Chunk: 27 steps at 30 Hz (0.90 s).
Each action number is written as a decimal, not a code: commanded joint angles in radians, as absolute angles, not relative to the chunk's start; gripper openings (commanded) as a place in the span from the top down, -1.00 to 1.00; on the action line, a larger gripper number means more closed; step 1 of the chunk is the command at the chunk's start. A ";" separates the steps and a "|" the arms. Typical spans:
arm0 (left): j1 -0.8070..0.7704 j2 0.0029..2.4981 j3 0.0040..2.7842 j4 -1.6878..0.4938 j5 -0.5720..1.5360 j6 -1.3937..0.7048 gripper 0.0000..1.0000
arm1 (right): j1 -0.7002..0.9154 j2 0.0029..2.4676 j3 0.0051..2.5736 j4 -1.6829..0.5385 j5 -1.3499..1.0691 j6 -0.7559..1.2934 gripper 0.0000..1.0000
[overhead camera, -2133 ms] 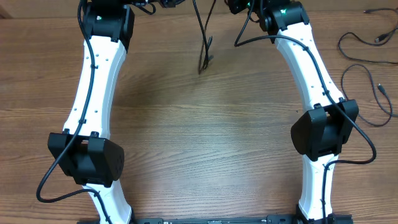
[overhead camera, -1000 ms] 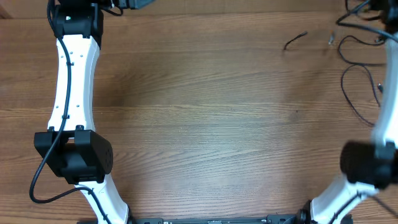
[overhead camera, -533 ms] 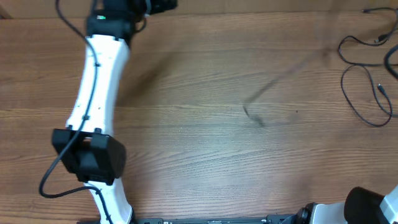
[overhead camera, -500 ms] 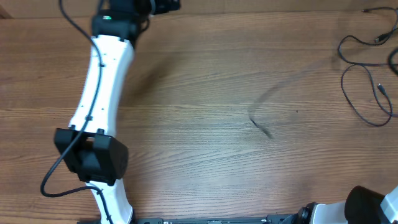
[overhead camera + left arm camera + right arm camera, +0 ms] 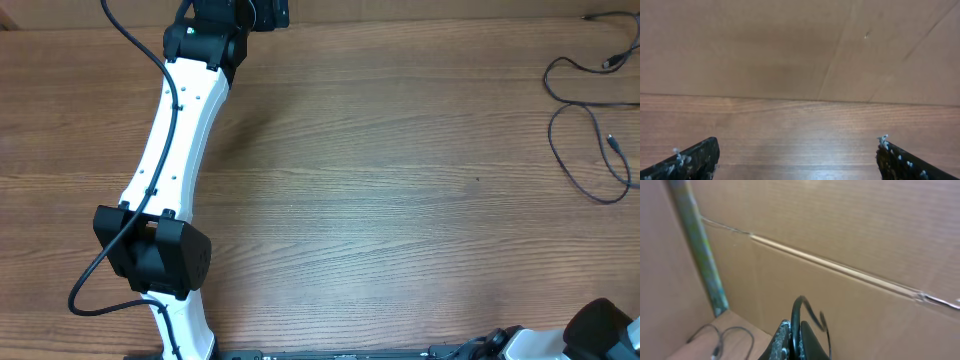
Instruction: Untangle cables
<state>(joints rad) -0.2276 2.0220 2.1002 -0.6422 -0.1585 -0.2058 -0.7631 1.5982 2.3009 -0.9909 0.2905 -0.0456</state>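
Thin black cables (image 5: 609,142) lie in loose loops at the table's right edge; the right wrist view shows them low on the left as cables (image 5: 717,347). My right gripper (image 5: 794,328) is shut on one black cable (image 5: 801,305), which curls up in a loop above the jaws, lifted high in front of a cardboard wall. This gripper is outside the overhead view. My left gripper (image 5: 796,150) is open wide over bare wood at the table's far edge, with nothing between its fingers (image 5: 695,157). From overhead, the left gripper (image 5: 268,12) sits at the top.
A cardboard wall (image 5: 800,45) stands right behind the table's far edge. A grey-green post (image 5: 697,245) rises at the corner near the loose cables. The right arm's base (image 5: 600,335) shows at the bottom right corner.
The left gripper has opened and its arm has swung right. The right arm has left the overhead view to the right, and the cable that trailed across the table has gone with it.
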 commanded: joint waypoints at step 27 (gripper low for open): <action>-0.227 2.014 2.110 -0.769 -0.163 -0.187 -1.00 | -1.154 1.601 1.411 -0.770 -0.153 0.270 0.92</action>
